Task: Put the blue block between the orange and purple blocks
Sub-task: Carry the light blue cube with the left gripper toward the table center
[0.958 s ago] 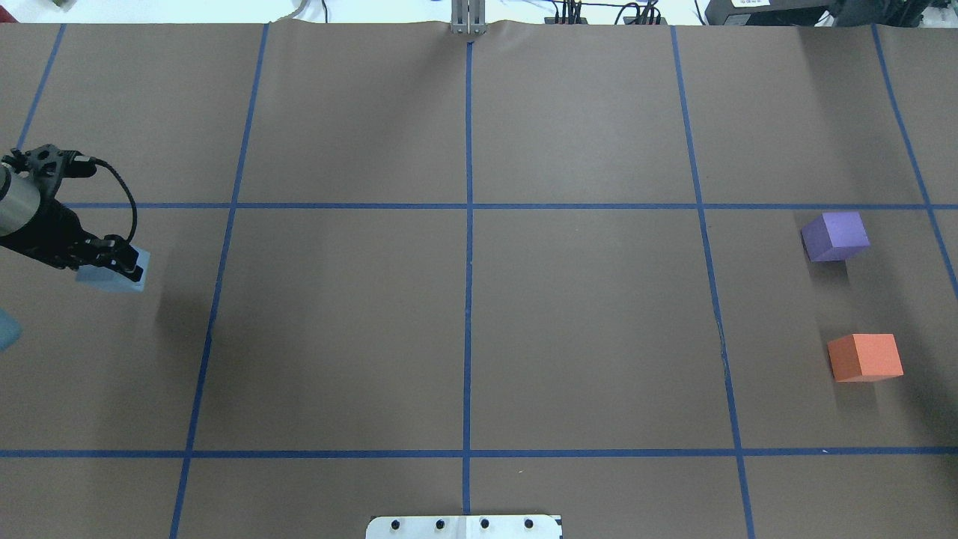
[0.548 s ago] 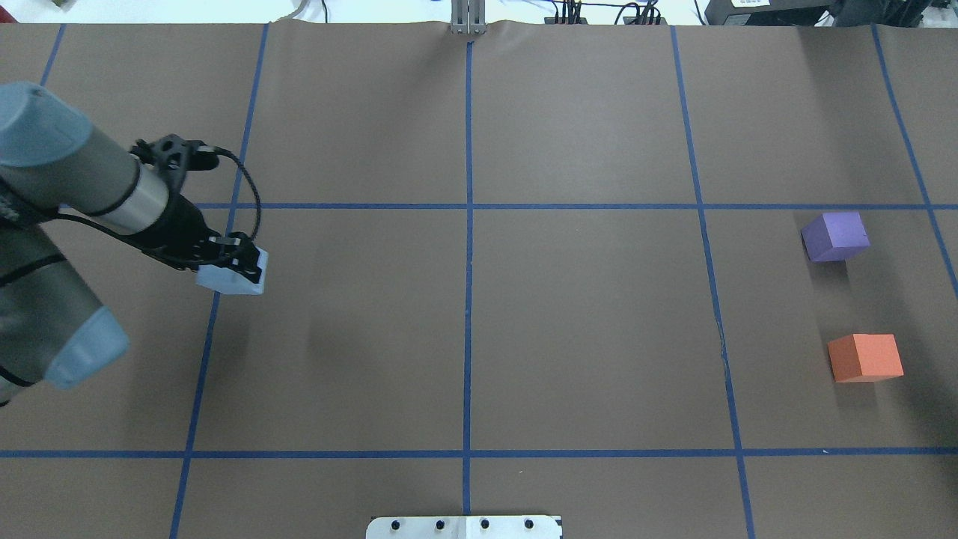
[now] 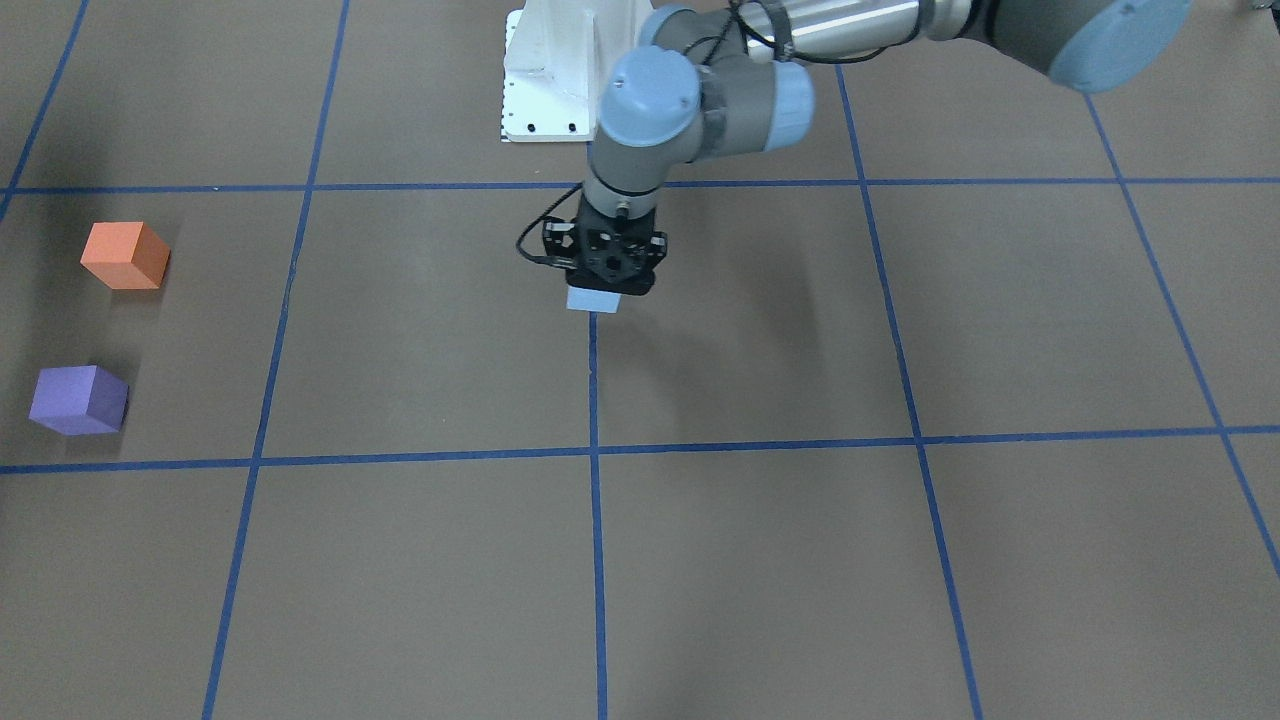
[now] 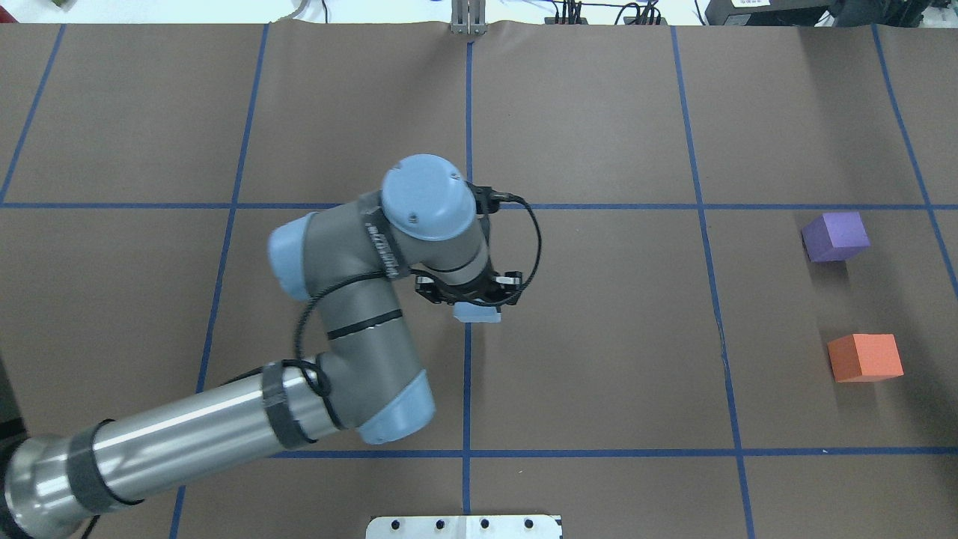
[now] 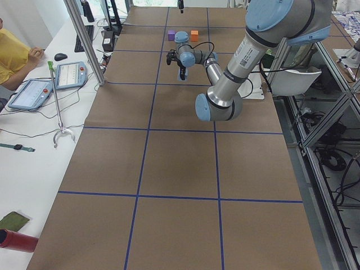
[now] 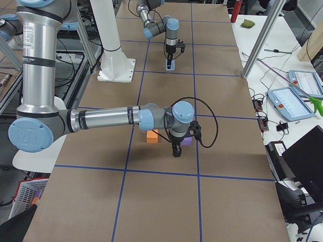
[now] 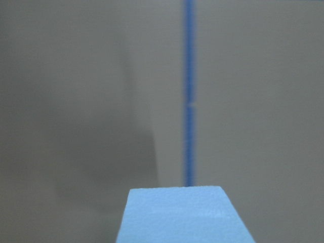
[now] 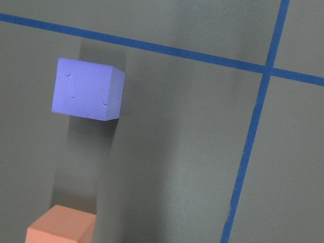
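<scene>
My left gripper [image 4: 473,301] is shut on the light blue block [image 4: 477,314] and holds it above the table's centre line; it also shows in the front-facing view [image 3: 603,280] with the block [image 3: 593,300] below it. The block fills the bottom of the left wrist view [image 7: 182,215]. The purple block [image 4: 835,236] and the orange block [image 4: 865,357] sit apart at the far right, purple farther from the robot. Both show in the right wrist view, purple [image 8: 87,89] and orange [image 8: 61,225]. My right gripper [image 6: 176,150] shows only in the exterior right and left views, above those blocks; I cannot tell whether it is open.
Brown paper with blue tape grid lines [image 4: 467,374] covers the table. The white robot base plate [image 4: 464,527] is at the near edge. Operators' tablets [image 5: 70,73] and a grabber tool [image 5: 59,112] lie on the side bench.
My left arm has swung right from the table's left edge to the centre line, carrying the blue block. The purple and orange blocks have not moved.
</scene>
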Robot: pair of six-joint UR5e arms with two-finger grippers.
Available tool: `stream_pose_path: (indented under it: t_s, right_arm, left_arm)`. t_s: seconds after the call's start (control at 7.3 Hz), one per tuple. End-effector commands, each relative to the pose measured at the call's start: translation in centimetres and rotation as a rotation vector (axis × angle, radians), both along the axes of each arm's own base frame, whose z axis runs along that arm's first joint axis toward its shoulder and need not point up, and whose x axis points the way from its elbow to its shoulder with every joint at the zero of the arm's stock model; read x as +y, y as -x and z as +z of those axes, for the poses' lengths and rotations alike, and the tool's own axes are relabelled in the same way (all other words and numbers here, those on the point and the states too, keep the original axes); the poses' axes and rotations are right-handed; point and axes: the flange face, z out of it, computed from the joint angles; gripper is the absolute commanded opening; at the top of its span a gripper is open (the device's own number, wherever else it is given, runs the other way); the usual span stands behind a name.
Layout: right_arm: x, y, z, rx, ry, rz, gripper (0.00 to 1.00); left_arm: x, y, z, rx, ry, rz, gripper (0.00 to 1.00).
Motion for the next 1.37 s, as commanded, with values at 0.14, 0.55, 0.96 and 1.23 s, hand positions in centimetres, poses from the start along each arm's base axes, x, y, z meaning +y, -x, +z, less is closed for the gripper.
stream_pose_path:
  t_s: [0.14, 0.55, 0.96, 1.23]
  right_arm:
    - [-0.2, 0.0, -0.5, -0.012, -0.033, 0.004, 1.0]
    - [-0.2, 0.1, -0.8, -0.026, -0.04, 0.002, 1.0]
    - [-0.2, 0.3, -1.1, -0.059, -0.035, -0.001, 1.0]
    - [-0.2, 0.4, -1.4, -0.072, -0.038, -0.004, 1.0]
  left_arm:
    - [-0.1, -9.8, -9.3, -0.053, -0.017, -0.048, 0.0]
    - [1.6, -12.1, -8.5, -0.062, -0.056, -0.058, 0.0]
    - [1.6, -12.5, -8.1, -0.053, -0.055, -0.06, 0.66]
    - [1.5, -12.4, -7.9, -0.05, -0.055, -0.063, 0.87]
